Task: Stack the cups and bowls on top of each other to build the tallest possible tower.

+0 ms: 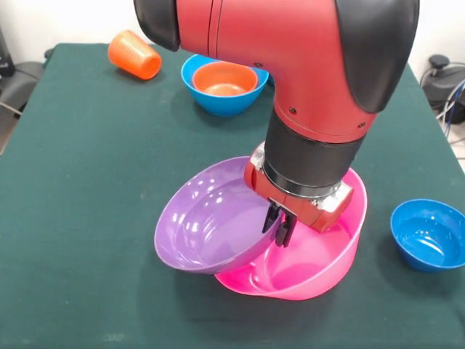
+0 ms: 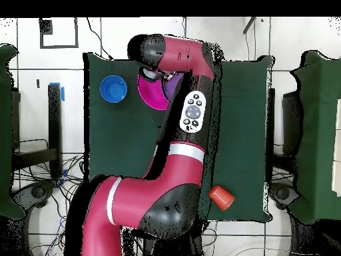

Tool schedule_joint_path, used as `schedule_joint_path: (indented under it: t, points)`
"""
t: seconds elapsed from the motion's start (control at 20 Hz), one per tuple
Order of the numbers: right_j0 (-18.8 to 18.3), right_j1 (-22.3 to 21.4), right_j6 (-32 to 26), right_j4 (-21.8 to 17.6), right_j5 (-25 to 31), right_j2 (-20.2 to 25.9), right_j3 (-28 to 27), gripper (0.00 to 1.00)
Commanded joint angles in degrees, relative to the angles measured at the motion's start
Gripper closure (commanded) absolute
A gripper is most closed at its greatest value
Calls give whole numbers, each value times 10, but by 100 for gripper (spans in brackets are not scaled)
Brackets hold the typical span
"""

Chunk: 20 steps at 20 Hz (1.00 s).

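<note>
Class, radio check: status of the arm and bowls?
End effector shut on purple bowl rim. Bowl tilted, leaning in pink bowl. Nothing blocking.

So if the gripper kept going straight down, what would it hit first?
The gripper is already closed on the purple bowl's rim; straight below looks like the pink bowl's inside, though depth is unclear.

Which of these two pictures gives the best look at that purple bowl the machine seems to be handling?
The front view. There the purple bowl shows almost whole, tilted, its rim resting in the pink bowl, with the gripper closed on its edge. In the overhead view the arm hides nearly all of it; only a purple sliver shows.
</note>
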Motion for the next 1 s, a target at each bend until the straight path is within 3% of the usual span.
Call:
schedule_joint_path:
  t: [0.05,0.5,1.0]
  points:
    - [9,3,93,16,-19,47,10,100]
    - [41,-13,172,38,69,0,-11,100]
    - [46,-8,169,63,78,-26,-17,100]
